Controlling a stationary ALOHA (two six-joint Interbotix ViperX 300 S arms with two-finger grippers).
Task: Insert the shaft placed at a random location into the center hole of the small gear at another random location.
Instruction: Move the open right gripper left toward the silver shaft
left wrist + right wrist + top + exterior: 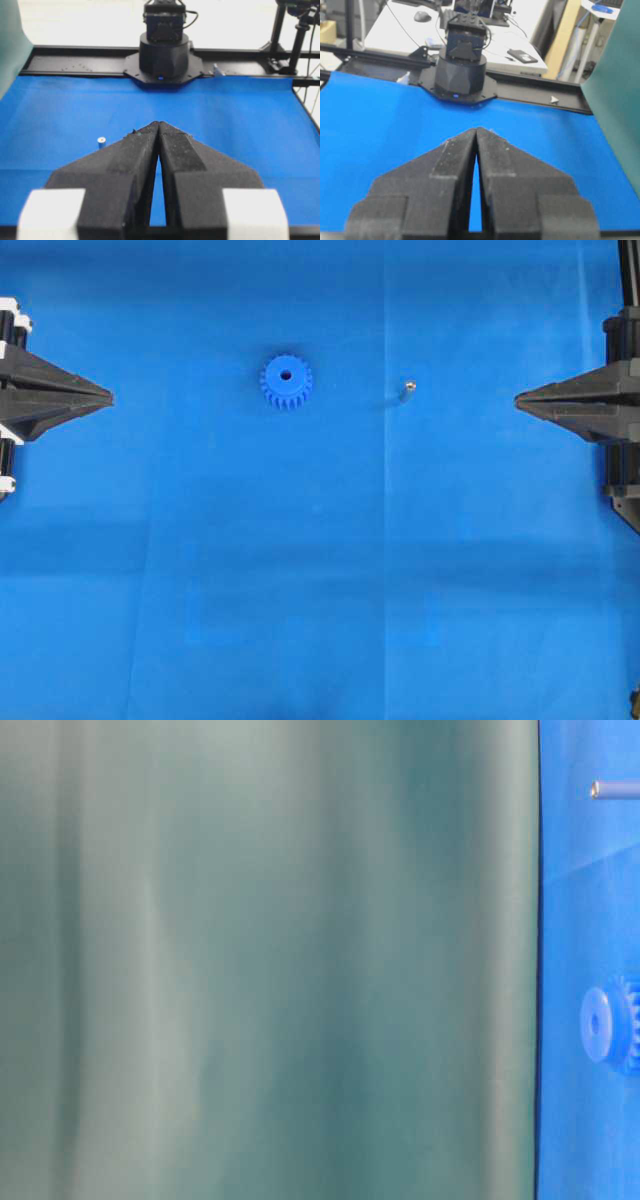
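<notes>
Both jaws closed; shaft (407, 390) stands upright beside gear (286, 380).

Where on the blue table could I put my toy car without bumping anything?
Anywhere in the big bare stretch below the small gear and the shaft. The strip above them is bare too. Only the middle row is busy, running from the left gripper to the right gripper.

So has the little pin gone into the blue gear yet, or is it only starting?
Only starting; nothing looks done. The shaft lies on the blue table cover, apart from the small gear, whose center hole is empty. The left gripper and right gripper sit shut at the edges, holding nothing. Picking up and inserting the shaft both remain.
</notes>
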